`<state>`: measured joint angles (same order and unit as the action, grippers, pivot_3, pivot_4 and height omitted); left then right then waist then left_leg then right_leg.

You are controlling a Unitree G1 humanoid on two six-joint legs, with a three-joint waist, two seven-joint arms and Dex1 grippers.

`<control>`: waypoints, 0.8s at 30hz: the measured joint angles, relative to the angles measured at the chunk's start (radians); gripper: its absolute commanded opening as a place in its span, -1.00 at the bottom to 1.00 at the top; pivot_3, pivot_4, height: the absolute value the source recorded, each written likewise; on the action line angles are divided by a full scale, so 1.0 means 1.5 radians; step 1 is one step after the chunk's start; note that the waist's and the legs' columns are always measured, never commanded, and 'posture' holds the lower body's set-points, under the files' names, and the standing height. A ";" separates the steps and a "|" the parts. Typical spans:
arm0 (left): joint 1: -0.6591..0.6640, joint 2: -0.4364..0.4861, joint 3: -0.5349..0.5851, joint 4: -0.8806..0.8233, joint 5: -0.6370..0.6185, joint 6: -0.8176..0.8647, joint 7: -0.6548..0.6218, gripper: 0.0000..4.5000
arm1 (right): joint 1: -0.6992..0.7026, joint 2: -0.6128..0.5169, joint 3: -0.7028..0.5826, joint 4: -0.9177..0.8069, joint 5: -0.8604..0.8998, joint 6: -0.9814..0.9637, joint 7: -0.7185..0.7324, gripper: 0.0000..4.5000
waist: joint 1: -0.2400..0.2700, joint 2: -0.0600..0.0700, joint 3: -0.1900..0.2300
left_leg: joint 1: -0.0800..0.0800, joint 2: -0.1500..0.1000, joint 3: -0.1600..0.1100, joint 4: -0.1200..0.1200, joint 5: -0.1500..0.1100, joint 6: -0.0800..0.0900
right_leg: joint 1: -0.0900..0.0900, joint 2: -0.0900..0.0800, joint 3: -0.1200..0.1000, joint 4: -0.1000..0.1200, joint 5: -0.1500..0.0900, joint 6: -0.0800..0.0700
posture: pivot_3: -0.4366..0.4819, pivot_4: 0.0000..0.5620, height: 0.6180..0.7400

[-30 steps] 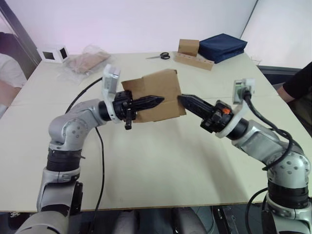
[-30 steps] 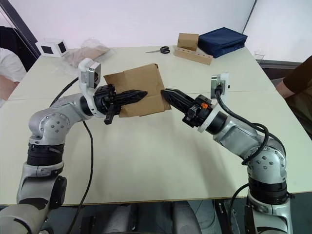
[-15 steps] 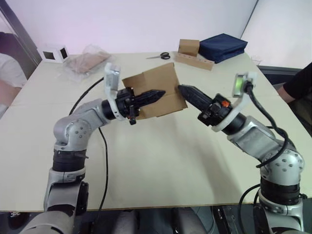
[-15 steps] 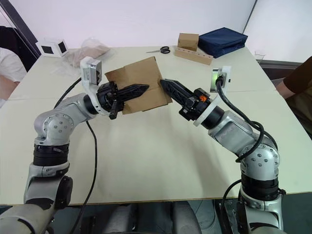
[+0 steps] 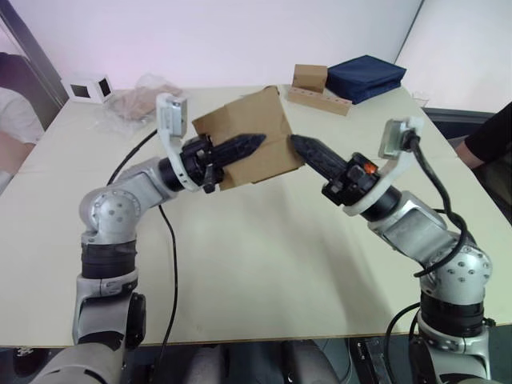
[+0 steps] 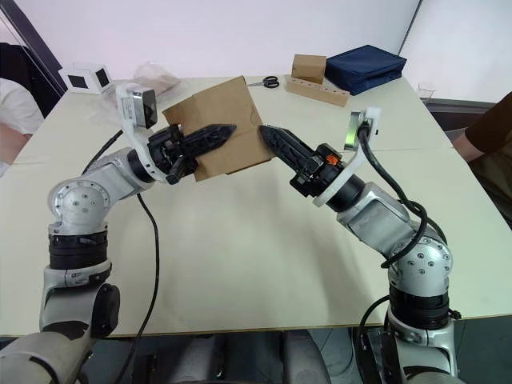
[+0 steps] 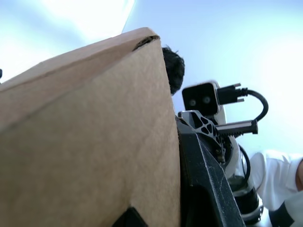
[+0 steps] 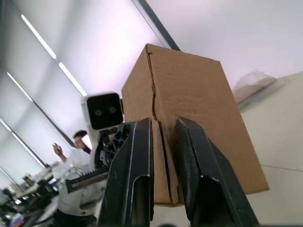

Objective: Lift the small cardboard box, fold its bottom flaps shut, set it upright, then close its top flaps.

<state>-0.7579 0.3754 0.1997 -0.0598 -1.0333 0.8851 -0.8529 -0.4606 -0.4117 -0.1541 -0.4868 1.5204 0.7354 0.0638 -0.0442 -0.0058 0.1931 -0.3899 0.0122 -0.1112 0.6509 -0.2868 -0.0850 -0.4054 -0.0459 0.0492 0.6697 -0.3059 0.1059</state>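
One small cardboard box (image 5: 254,136), plain brown, hangs in the air above the pale table (image 5: 264,264), tilted on a corner and touching nothing but my two grippers. My left gripper (image 5: 250,145) lies across the near face of the box, its black fingers (image 5: 240,146) drawn close together and pointing toward my right arm; whether they pinch cardboard or merely press on it I cannot tell. My right gripper (image 6: 268,134) meets the box at its right edge. In the right wrist view its two fingers (image 8: 137,165) stand a narrow gap apart, with a seam where two flaps (image 8: 161,137) meet running between them; the tips rest against that end of the box, and I cannot tell whether any cardboard is caught between them.

At the far side of the table I count one second brown box (image 5: 309,78) standing on one long wooden block with holes (image 5: 318,100), one dark blue bag (image 5: 364,77) just beside them, and one pair of scissors (image 5: 262,92) lying flat to their left. At the far left corner stands one white cube (image 5: 88,87) with dark windows, and near it one clear plastic bag (image 5: 142,99) with something brown inside.

Two people show at the table's edges: one in white (image 5: 16,120) on the left, and one dark sleeve (image 5: 492,136) on the right.
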 measured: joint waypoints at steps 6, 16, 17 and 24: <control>-0.005 -0.014 0.014 0.014 -0.016 0.001 0.024 -1.00 | 0.001 0.000 0.000 0.000 0.022 -0.001 -0.012 -0.68 | 0.000 0.000 0.000 | 0.000 0.000 0.000 0.000 0.000 0.000 | 0.000 0.000 0.000 0.000 0.000 0.000 | -0.05 -0.47 1.00; -0.017 -0.021 0.023 0.014 -0.031 0.005 0.047 -1.00 | 0.001 0.001 0.005 -0.003 0.030 -0.007 -0.011 -0.68 | 0.000 0.000 0.000 | 0.000 0.000 0.000 0.000 0.000 0.000 | 0.000 0.000 0.000 0.000 0.000 0.000 | -0.05 -0.47 1.00; -0.017 -0.020 0.023 0.014 -0.031 0.006 0.046 -1.00 | 0.001 0.001 0.006 -0.003 0.030 -0.007 -0.010 -0.68 | 0.000 0.000 0.000 | 0.000 0.000 0.000 0.000 0.000 0.000 | 0.000 0.000 0.000 0.000 0.000 0.000 | -0.05 -0.47 1.00; -0.011 0.016 0.014 0.005 -0.032 0.020 0.006 -1.00 | 0.002 -0.053 0.004 0.002 0.027 0.016 0.038 -0.68 | 0.000 0.000 0.000 | 0.000 0.000 0.000 0.000 0.000 0.000 | 0.000 0.000 0.000 0.000 0.000 0.000 | -0.05 -0.47 1.00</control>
<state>-0.7747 0.3999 0.2205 -0.0519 -1.0810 0.9156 -0.8443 -0.4575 -0.4908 -0.1486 -0.4838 1.5602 0.7591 0.1206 -0.0443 -0.0056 0.1930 -0.3899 0.0122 -0.1112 0.6510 -0.2868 -0.0850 -0.4054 -0.0458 0.0491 0.6697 -0.3059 0.1059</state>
